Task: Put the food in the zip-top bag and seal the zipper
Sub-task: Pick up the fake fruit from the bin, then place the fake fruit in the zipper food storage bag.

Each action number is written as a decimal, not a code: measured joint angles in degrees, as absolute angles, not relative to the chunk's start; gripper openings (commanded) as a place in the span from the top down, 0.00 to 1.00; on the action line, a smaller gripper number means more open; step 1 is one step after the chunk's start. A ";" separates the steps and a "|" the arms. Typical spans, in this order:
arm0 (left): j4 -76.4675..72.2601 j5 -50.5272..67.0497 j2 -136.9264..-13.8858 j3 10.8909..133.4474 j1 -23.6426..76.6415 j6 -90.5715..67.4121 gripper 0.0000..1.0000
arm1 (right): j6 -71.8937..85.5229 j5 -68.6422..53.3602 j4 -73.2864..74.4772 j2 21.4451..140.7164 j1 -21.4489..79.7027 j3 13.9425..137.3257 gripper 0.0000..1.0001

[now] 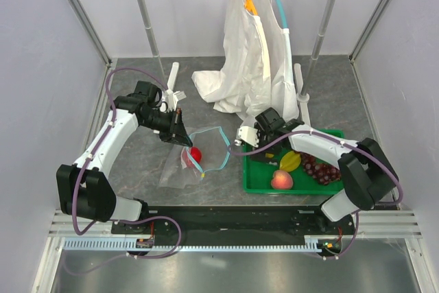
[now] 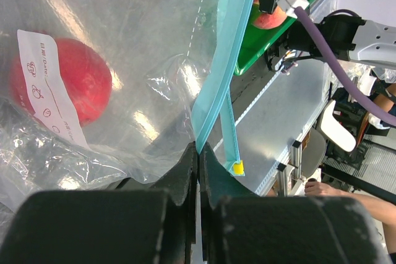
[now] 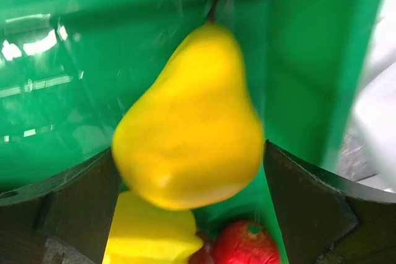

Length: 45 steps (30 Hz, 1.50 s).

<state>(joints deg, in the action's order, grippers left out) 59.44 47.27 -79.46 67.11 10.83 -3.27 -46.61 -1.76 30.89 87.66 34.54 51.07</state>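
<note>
**Bag mouth pinched on one side, pear between my right jaws**

The green tray [image 1: 257, 182] sat on my right, with the peach [image 1: 281, 180] and the grape bunch [image 1: 321, 168] lying in it. Just left of it the zip-top bag [image 1: 175, 169] lay crumpled on the table, its mouth lifted into an open loop facing the tray. One red round fruit [image 2: 68, 81] was inside, behind the white label [image 2: 46, 85].

My right gripper [image 1: 248, 139] hung over the tray's far-left corner. Its jaws stood apart on either side of the yellow pear [image 3: 192, 134]. That wrist view was blurred, so I could not tell whether the pads pressed the pear or only flanked it.

My left gripper [image 2: 198, 153] was clamped tight on the zipper [image 2: 223, 60], well away from the small yellow slider [image 2: 237, 167].

I judged the pear the main worry: smooth and tapered, it could squirt free from a hold on the slope. I held the mouth at one point only, so the slack film could sag. The pear might then catch the teal lip and shove the bag aside. The thin strip could also slide out of my pinch under that push.
</note>
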 measured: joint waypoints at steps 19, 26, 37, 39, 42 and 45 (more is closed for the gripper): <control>59.48 47.24 -79.46 67.11 10.83 -3.25 0.98 | -41.04 -8.95 40.64 86.67 35.40 55.72 0.51; 59.51 47.24 -79.70 67.11 10.83 -3.25 0.98 | -34.15 -13.69 47.05 77.10 45.58 62.85 0.54; 59.53 47.24 -79.77 67.11 10.83 -3.25 0.98 | -25.74 -17.41 44.31 87.20 51.18 83.15 0.52; 59.53 47.27 -79.77 67.11 10.83 -3.25 0.98 | -25.26 -17.50 43.51 90.11 52.10 83.20 0.40; 59.53 47.37 -79.77 67.11 10.83 -3.25 0.98 | -24.62 -17.26 40.93 93.41 52.97 81.71 0.10; 59.53 47.99 -79.79 67.11 10.83 -3.25 0.98 | -23.42 -16.12 38.61 94.24 53.12 79.88 0.02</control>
<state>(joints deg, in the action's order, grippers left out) 59.53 47.99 -79.79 67.11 10.83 -3.25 -23.42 -16.12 38.61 94.24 53.12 79.88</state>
